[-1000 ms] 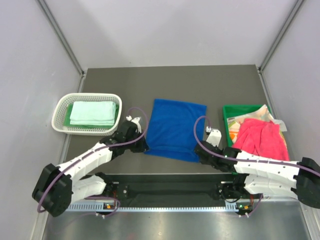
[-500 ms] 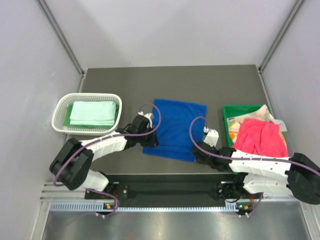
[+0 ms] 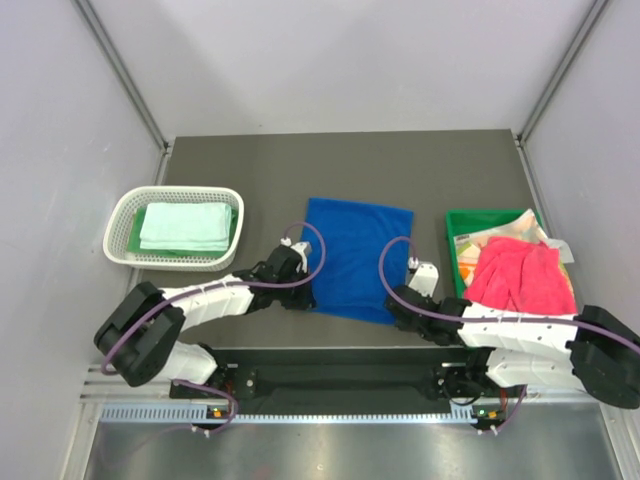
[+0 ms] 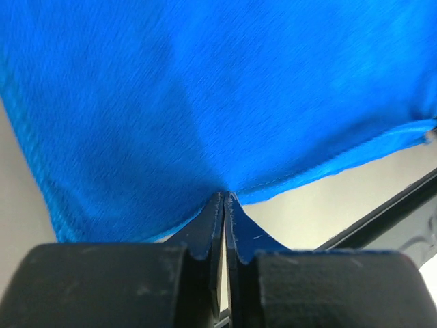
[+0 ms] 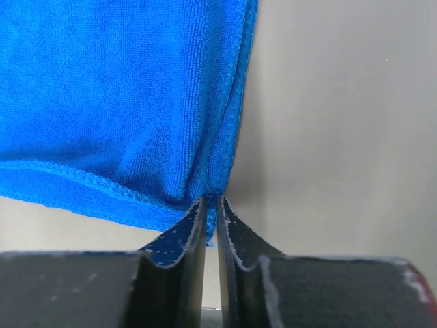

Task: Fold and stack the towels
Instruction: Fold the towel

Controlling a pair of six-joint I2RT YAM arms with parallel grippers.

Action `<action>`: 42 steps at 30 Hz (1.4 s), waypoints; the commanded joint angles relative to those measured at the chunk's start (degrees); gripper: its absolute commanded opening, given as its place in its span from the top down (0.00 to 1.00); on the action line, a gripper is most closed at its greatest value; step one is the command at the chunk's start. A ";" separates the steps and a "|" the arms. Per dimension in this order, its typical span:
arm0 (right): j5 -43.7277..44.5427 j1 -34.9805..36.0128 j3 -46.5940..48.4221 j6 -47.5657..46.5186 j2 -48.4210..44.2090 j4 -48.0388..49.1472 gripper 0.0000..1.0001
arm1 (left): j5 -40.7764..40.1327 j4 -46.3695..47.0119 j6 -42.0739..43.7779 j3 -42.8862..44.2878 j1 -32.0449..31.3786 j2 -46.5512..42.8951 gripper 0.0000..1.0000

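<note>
Table (image 3: 400, 165): left end effector (image 4: 224, 197), right end effector (image 5: 211, 200) hide blue towel (image 3: 355, 250) corners.

Open table (image 3: 350, 165) lies beyond the blue towel (image 3: 355, 250), between basket (image 3: 180, 190) and bin (image 3: 462, 250).

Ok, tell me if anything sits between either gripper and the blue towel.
Nothing visible does. The left gripper and the right gripper are each shut on the near edge of the blue towel, their tips directly on the cloth.
</note>
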 commanded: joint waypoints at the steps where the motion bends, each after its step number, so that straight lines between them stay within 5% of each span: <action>1: 0.05 -0.24 -0.98 0.79 -2.98 -0.08 0.92 | -0.66 0.86 -0.25 -1.96 -0.25 -2.12 0.95; 11: 1.63 -0.42 -0.72 1.49 -11.86 -7.81 0.96 | -0.57 -2.03 -0.78 -3.38 -0.25 -7.29 1.00; 16: 0.85 -0.42 1.12 -0.70 -10.30 -5.80 0.77 | -0.66 -3.97 -0.34 -1.53 -0.25 -9.59 1.00; 28: 0.41 -0.95 1.92 -1.32 -0.72 2.02 0.64 | 0.92 11.40 -1.57 6.10 -1.39 2.07 0.77; 30: 0.23 -0.95 2.01 -1.24 0.25 2.46 0.64 | 1.28 13.33 -1.31 8.04 -3.31 5.69 0.77; 37: 0.23 -1.12 -0.53 0.52 -2.36 -0.51 0.98 | 2.42 17.82 -1.74 12.27 -11.14 14.57 0.81; 42: 0.67 -1.21 -2.03 1.75 -8.00 -4.91 1.00 | 2.95 17.83 -1.92 9.47 -13.52 15.29 0.87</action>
